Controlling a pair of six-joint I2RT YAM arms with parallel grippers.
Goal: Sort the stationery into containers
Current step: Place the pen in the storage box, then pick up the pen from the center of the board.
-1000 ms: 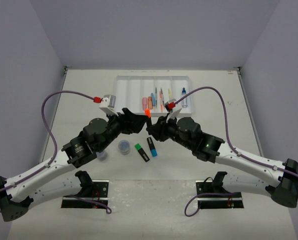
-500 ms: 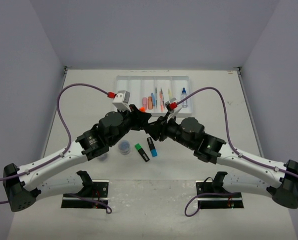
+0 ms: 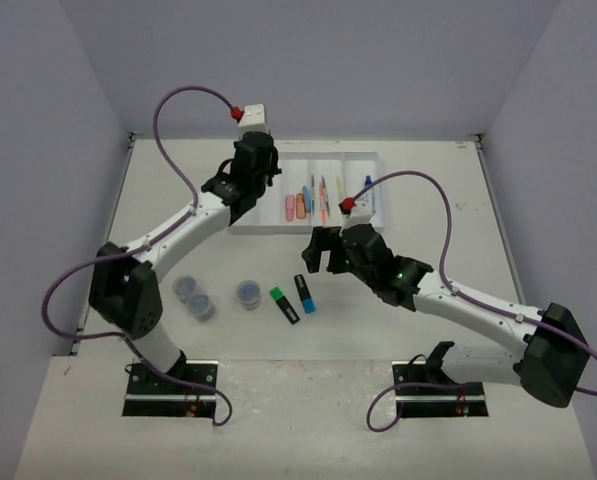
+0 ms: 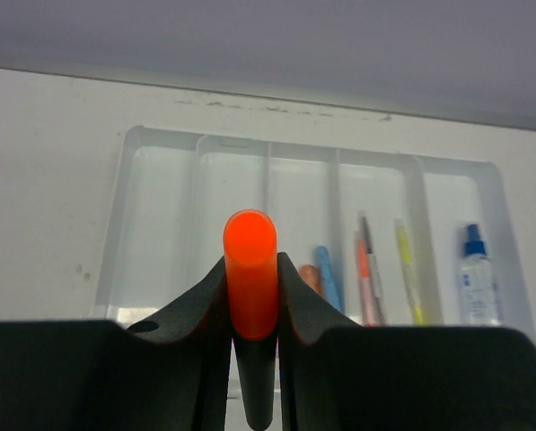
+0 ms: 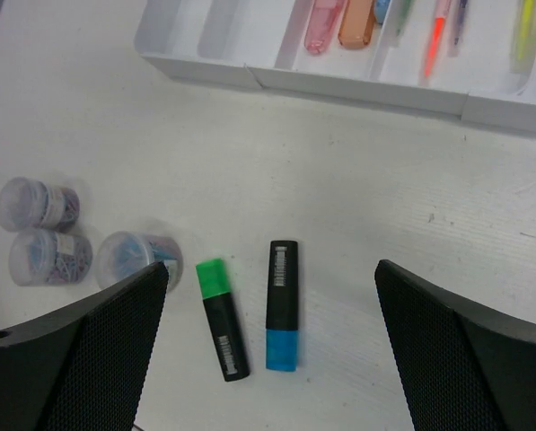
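My left gripper (image 4: 250,266) is shut on an orange highlighter (image 4: 250,241), which stands up between its jaws. It hangs over the left part of the white tray (image 4: 155,224), whose compartments are the containers. In the top view the left gripper (image 3: 250,178) covers the tray's (image 3: 374,158) left end. My right gripper (image 3: 323,252) is open and holds nothing. Below it on the table lie a green highlighter (image 5: 223,330) and a blue highlighter (image 5: 282,307). Three clear tubs (image 5: 48,256) stand to their left.
The tray holds a pink highlighter (image 3: 290,207), an orange one (image 3: 301,204), thin pens (image 4: 366,278) and a blue-capped bottle (image 4: 476,278). Its two leftmost compartments are bare. The tubs (image 3: 202,306) sit beside the left arm's base link.
The orange highlighter passed from the right gripper to the left. The left arm then swung it back over the tray, while the right gripper opened and drew back above the table.
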